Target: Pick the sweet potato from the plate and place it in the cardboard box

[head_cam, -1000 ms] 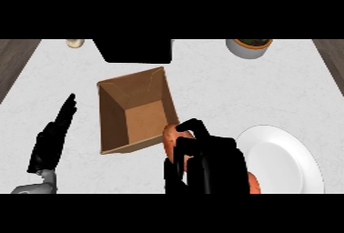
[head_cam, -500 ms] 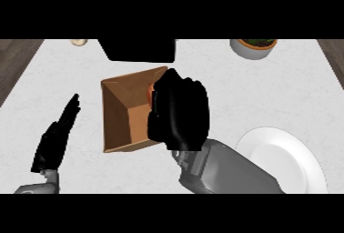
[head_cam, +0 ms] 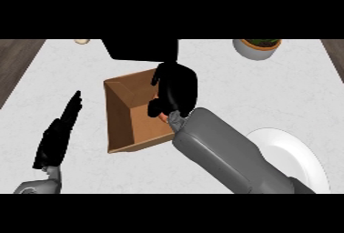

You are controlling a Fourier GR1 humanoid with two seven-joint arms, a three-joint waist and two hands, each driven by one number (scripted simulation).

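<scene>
Head view shows me only a sliver of the sweet potato (head_cam: 163, 116), orange, tucked under the curled fingers (head_cam: 161, 107) of my right hand (head_cam: 176, 88), so I read those fingers as wrapped round it and holding it. It sits over the inside of the cardboard box (head_cam: 123, 119), near the box's right wall, and I cannot tell whether it hangs above the floor of the box or touches it. The white plate (head_cam: 299, 157) lies well behind the fingers, toward my right forearm, and carries nothing I can see. My left hand (head_cam: 57, 136) rests off to the far side of the box, fingers straight, apart from everything. From here my worry is the release: so close to the right wall, the potato could catch the rim and tip outward onto the bench (head_cam: 74, 73), or my fingers could nudge the light box sideways on withdrawal. A planter (head_cam: 257, 48) stands beyond, well clear.
</scene>
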